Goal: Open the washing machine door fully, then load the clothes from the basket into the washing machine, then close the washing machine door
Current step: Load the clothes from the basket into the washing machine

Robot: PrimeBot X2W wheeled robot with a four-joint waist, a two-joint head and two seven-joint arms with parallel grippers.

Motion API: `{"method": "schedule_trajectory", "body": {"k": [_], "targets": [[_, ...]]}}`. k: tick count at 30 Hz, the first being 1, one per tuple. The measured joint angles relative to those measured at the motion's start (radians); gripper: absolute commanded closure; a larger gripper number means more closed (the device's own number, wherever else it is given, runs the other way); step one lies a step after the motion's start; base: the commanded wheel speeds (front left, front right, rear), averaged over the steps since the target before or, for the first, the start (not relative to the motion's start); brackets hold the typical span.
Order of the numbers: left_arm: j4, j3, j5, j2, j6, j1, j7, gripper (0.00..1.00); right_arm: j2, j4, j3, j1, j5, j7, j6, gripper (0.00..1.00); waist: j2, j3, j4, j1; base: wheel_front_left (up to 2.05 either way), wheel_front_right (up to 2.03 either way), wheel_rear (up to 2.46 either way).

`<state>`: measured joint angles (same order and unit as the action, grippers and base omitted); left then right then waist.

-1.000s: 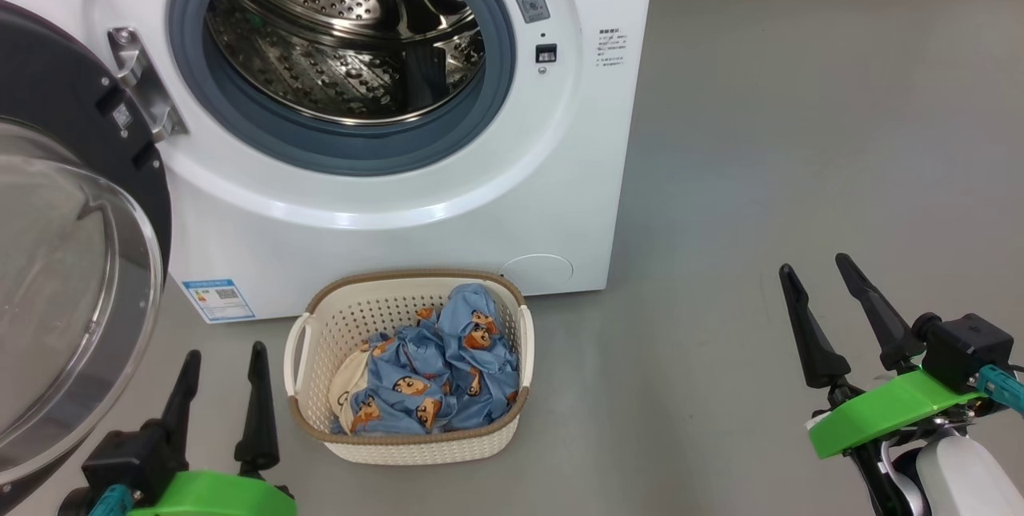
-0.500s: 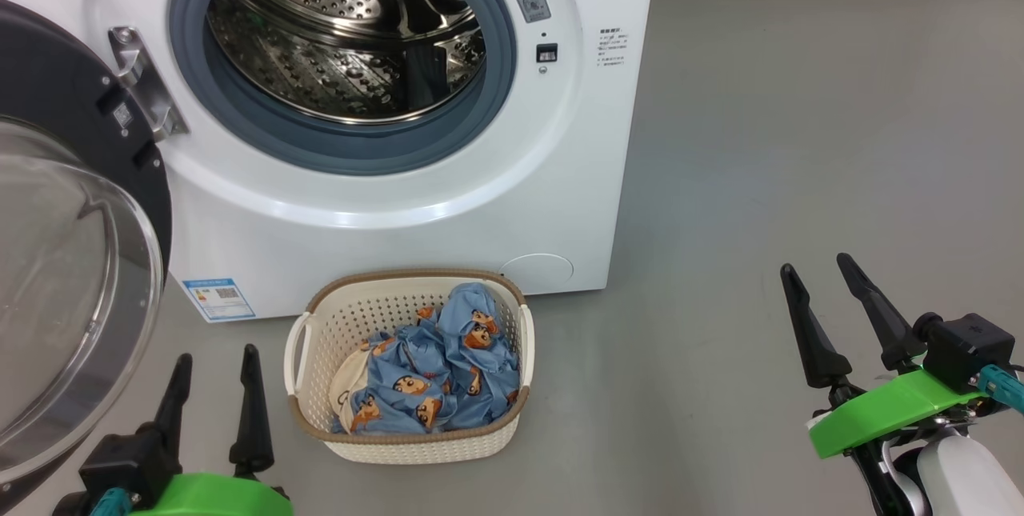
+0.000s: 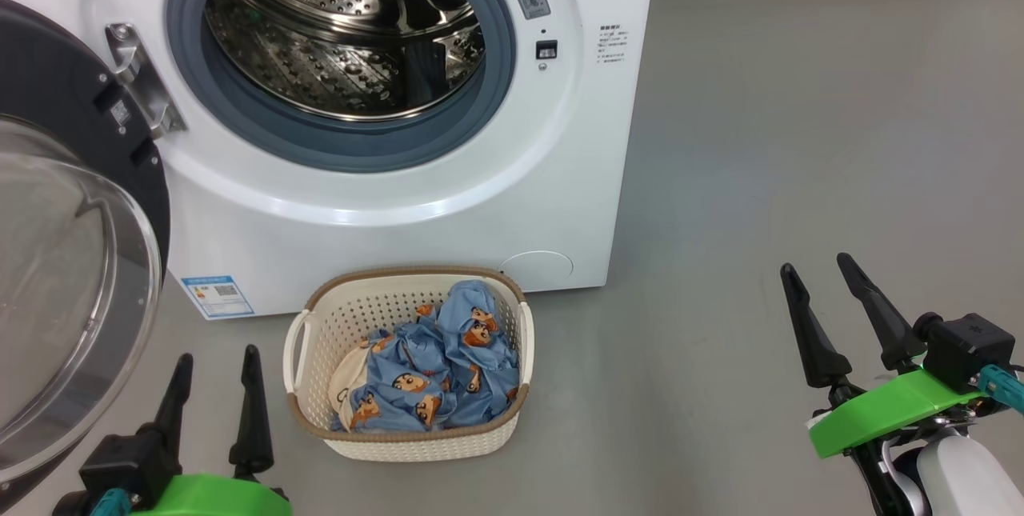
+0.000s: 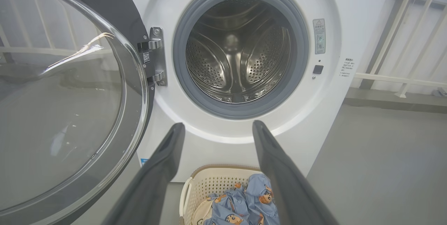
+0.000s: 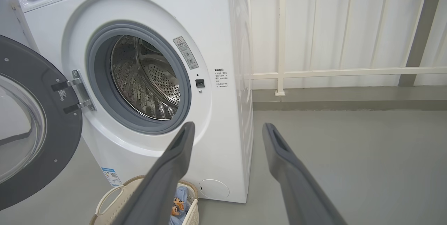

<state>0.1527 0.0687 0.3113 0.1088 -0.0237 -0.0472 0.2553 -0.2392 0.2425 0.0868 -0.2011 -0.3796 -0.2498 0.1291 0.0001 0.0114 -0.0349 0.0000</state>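
Washing machine door (image 3: 72,260): hangs swung wide on its metal hinge (image 3: 140,80), out to the left of the mouth, with black rim and bulging clear glass turned toward the room.

Washing machine (image 3: 384,212): stands on the grey floor (image 3: 800,140) with its mouth uncovered and a grey gasket (image 3: 360,150) ringing the shiny perforated drum (image 3: 344,44). Carries a small blue label (image 3: 216,296) at the lower left corner.

Basket (image 3: 416,448): sits on the floor just in front of the machine, below the mouth and near the front panel.

Clothes (image 3: 432,372): lie bunched inside the basket, light blue with orange-brown cartoon figures, heaped toward its right side. Share the space with a cream cloth (image 3: 346,380) tucked at the left.

Left gripper (image 3: 218,358): hovers low, just beside the basket's left handle, between basket and door glass. Keeps its fingers spread apart, grips nothing and touches nothing. Points, in the left wrist view (image 4: 218,124), at the white front under the mouth, with the basket's far rim low between the fingers.

Right gripper (image 3: 816,264): hangs well to the right of the basket over bare floor, jaws parted wide and empty. Faces, in the right wrist view (image 5: 228,124), the machine's right front corner, with a white railing (image 5: 349,73) beyond.
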Motion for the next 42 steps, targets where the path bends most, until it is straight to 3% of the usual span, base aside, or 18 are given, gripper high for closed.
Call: {"method": "schedule_trajectory", "body": {"k": [32, 42], "targets": [[0.010, -0.022, -0.017, -0.021, -0.018, -0.016, 0.000, 0.00, 0.014, -0.006, -0.006, 0.000, 0.000, 0.000, 0.000, 0.00, 0.0000, 0.029, 0.012, 0.0000, 1.09, -1.09, 0.00], [0.010, -0.026, -0.017, -0.026, -0.029, -0.020, 0.000, 0.00, 0.013, -0.007, -0.007, -0.001, 0.000, 0.000, 0.000, 0.00, 0.0000, 0.044, 0.020, 0.0000, 0.26, -0.26, 0.00]]}}
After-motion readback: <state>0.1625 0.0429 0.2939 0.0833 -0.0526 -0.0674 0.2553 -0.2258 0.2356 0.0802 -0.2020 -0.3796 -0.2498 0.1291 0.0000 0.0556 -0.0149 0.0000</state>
